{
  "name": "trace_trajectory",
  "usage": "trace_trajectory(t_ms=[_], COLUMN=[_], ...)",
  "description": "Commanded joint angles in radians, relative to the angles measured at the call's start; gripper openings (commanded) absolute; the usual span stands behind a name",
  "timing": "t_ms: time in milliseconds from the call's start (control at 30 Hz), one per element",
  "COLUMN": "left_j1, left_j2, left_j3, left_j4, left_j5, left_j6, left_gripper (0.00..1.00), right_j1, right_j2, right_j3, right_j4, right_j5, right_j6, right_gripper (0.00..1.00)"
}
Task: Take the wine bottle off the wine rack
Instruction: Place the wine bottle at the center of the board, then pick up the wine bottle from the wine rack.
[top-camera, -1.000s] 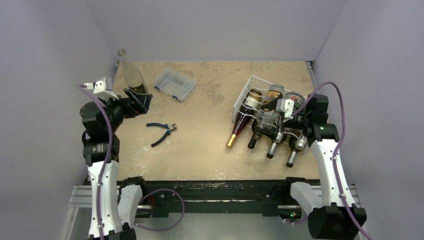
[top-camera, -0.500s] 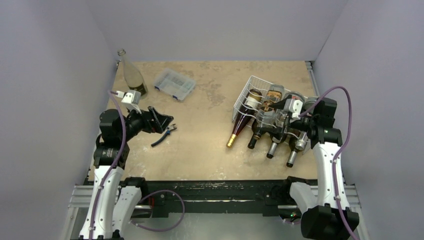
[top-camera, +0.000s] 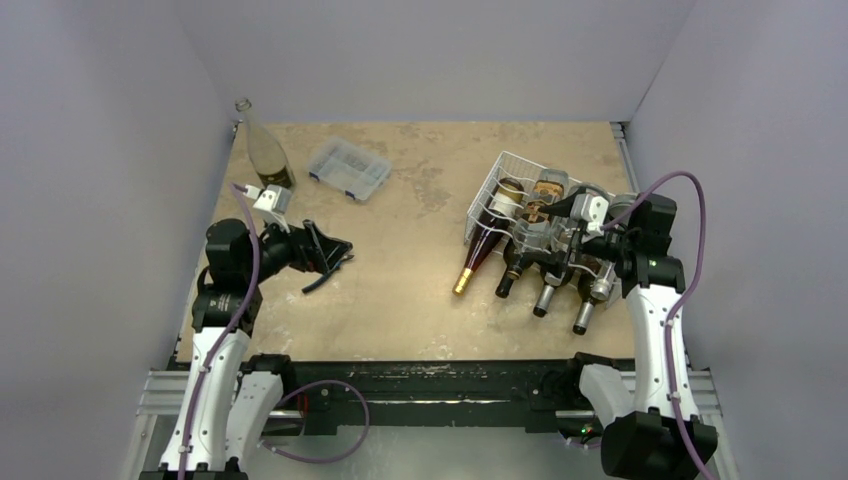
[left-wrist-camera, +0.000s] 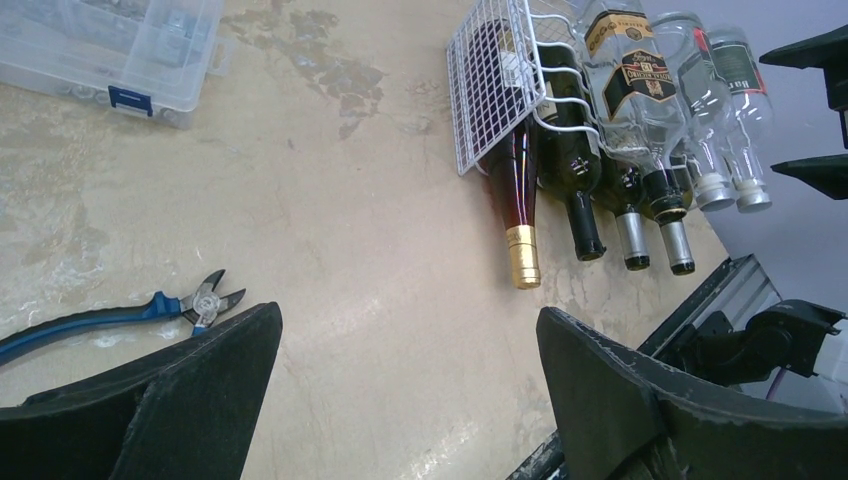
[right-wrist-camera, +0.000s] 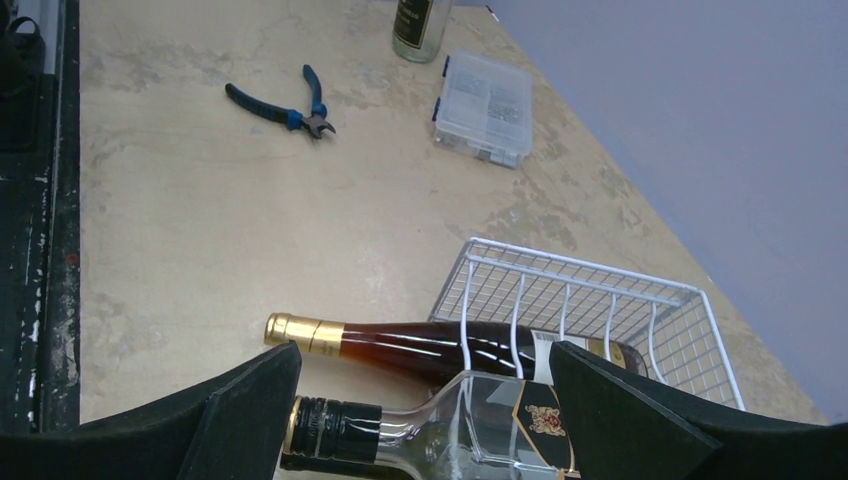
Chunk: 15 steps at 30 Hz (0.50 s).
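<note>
Fingers (left-wrist-camera: 180, 400) of both grippers stand spread wide, holding nothing. The left gripper (left-wrist-camera: 408, 320) hangs by blue pliers (left-wrist-camera: 110, 315); the right gripper (right-wrist-camera: 422, 375) hangs over the white wine rack (right-wrist-camera: 560, 290), where the gold-capped wine bottle (right-wrist-camera: 420, 345) lies.

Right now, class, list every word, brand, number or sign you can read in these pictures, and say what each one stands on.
No text reads clearly in any view.
Black-and-gold label on the clear bottle lying on the wine rack: lettering, too blurred.
Labels on the other racked bottles: too small.
Dark label on the standing bottle: too blurred.
</note>
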Motion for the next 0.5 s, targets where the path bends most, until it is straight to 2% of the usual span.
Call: trace_trajectory(t_ms=[0,467], left_j1=[-0.003,-0.003], left_j2=[-0.02,-0.049], left_j3=[0.003,0.011], left_j4=[0.009,-0.004], left_j5=[0.033,0.061], left_j6=[0.028,0.009], left_gripper=[1.0,1.0], right_j1=[-0.007,-0.007], right_j2=[-0.018,-0.03], right_j3=[0.013,0.012], right_j4=[0.017,0.022], right_j5=[-0.012,-0.013], right_j6=[0.033,0.037], right_gripper=[0.99,0.99])
